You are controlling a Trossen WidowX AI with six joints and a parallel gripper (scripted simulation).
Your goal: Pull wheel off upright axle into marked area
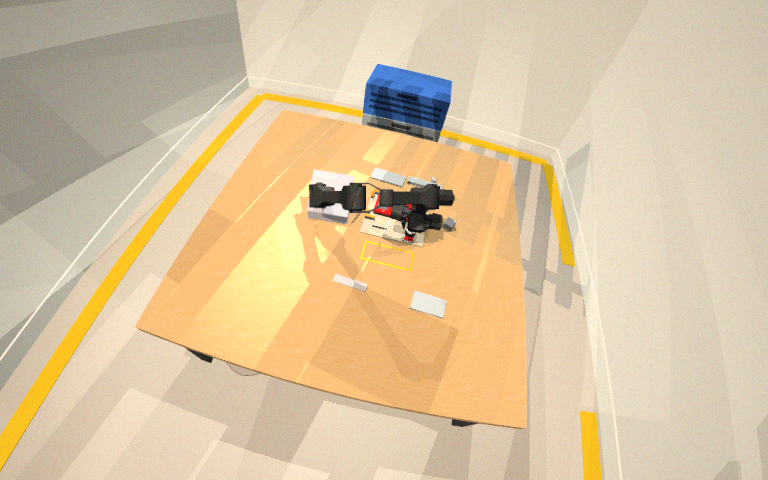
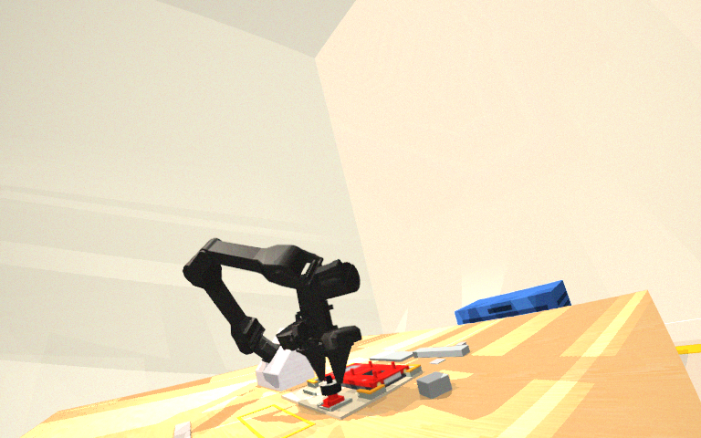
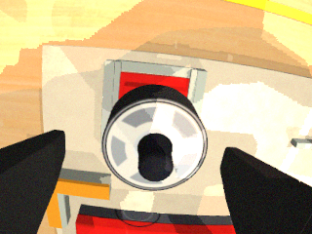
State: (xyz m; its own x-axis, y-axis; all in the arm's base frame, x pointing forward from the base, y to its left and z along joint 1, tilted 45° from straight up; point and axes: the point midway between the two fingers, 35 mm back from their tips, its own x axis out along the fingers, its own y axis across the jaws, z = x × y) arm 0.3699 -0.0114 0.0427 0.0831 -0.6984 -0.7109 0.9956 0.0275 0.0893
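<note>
Wrist view: the wheel [image 3: 155, 146], white-spoked with a dark rim, sits on the upright axle [image 3: 155, 156] at frame centre, above a red mount on the pale base plate [image 3: 65, 92]. The gripper [image 3: 155, 189] is partly open and holds nothing, its two black fingers at the lower left and lower right flanking the wheel without touching it. The yellow-outlined marked area [image 1: 387, 255] lies just below the plate in the top view, on the wooden table [image 1: 226, 271].

The wheel [image 3: 155, 146] is seated on the axle [image 3: 155, 156] upon the board [image 3: 72, 117], which lies on the surface [image 1: 254, 316]. The fingers are set either side of it, apart. The marked area [image 1: 387, 255] lies just beside the board.
</note>
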